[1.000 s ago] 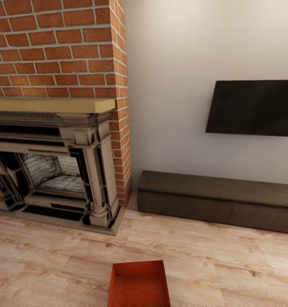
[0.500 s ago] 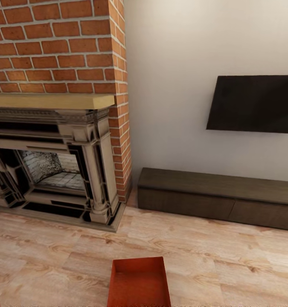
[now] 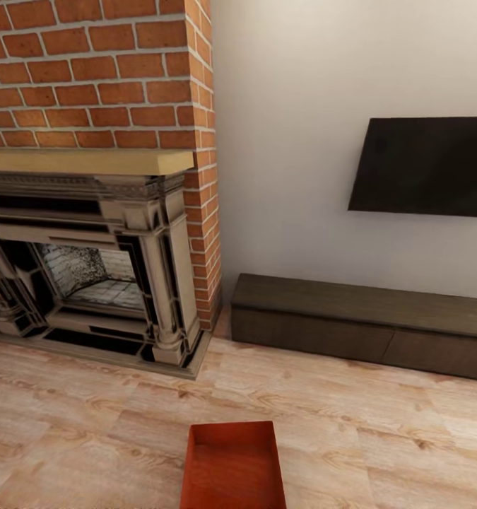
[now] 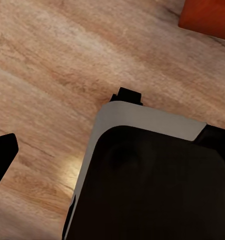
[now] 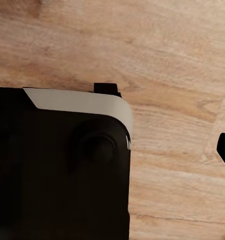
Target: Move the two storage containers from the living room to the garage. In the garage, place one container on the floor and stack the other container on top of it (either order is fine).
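**One bin on living-room floor, hands' state unclear**

Head view is looking down into the living room (image 3: 280,212): red brick chimney (image 3: 97,78) w/ ornate fireplace (image 3: 90,276) under a pale wood mantel, black TV (image 3: 425,166) hanging on the plain wall, long dark low bench (image 3: 358,325) sitting against that wall, just beside the chimney's corner.

An orange-red storage container (image 3: 232,466) is resting on the light wood-plank floor (image 3: 379,438), open top up, well apart from fireplace and bench, out in the open floor towards the robot; its near end is running off the frame. Only one bin is showing here.

Left wrist cam is looking down at planks w/ the robot's dark, grey-trimmed base (image 4: 147,175) below, and a corner of an orange-red container (image 4: 208,17) lying on the floor beyond the base.

Right wrist cam is showing the same base (image 5: 62,165) over bare planks.

Left hand & right hand: can't tell whether the fingers are apart or together.
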